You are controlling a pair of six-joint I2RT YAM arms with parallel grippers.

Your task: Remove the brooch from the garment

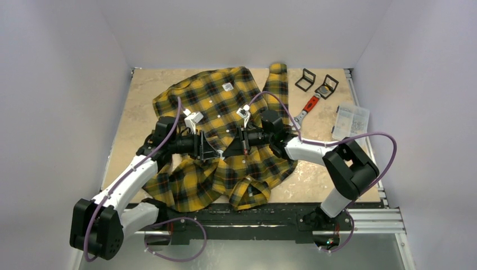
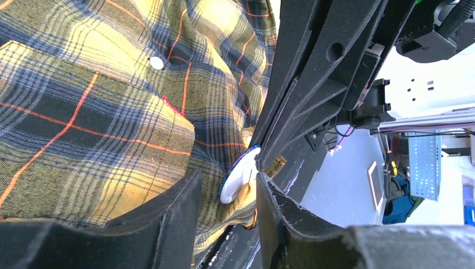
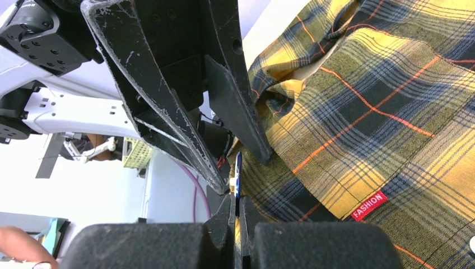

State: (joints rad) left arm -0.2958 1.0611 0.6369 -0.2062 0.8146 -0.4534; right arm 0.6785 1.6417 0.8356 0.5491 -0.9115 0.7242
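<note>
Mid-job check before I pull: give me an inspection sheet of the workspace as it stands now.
Surface: tan tabletop, garment spread across its middle.
Job's things: garment rumpled plaid; brooch, a white-and-blue disc, not yet off the cloth.
Clutter: black square frames, red-handled tool, clear parts box, all right of the garment.
Grippers: left gripper open, fingers either side of the brooch; right gripper shut, pinching the brooch by its edge.
Cables: purple cable looped on each arm, the left one arching over the garment.
Surroundings: white walls; metal rail at the near edge.
</note>
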